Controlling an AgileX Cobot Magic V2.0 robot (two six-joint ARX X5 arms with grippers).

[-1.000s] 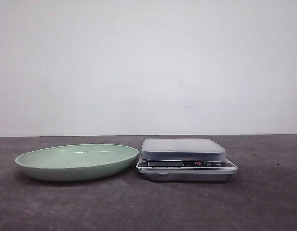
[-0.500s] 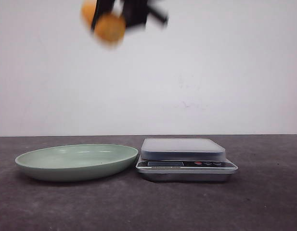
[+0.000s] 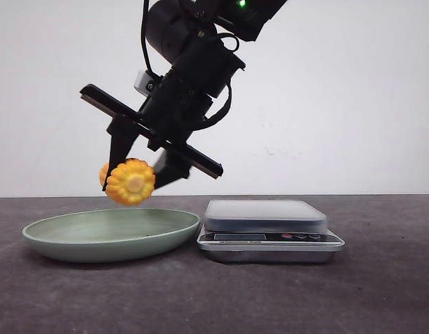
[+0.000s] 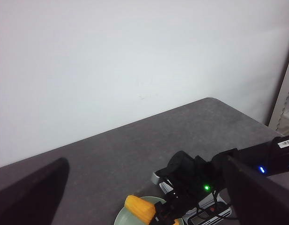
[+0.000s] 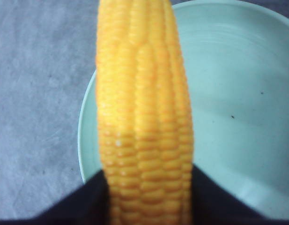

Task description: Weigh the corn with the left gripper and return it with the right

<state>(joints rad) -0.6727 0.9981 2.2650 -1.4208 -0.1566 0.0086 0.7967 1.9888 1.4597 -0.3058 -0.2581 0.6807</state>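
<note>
I'm holding the corn (image 3: 131, 181) clamped between the fingers of the right gripper (image 3: 136, 182), hanging just above the green plate (image 3: 61, 243) and not touching it. The right wrist view is showing the cob (image 5: 144, 117) lengthwise over the plate's near rim (image 5: 83, 140), so I'm judging this as the return step with the scale (image 3: 270, 240) already bare beside the plate. To do it well, I'm thinking of easing the cob a little toward the plate's middle, lowering until it is resting in the dish, and only then parting the fingers, since a rounded cob may roll. Only dark edges of the left gripper (image 4: 256, 192) are showing, but it is wide open.
</note>
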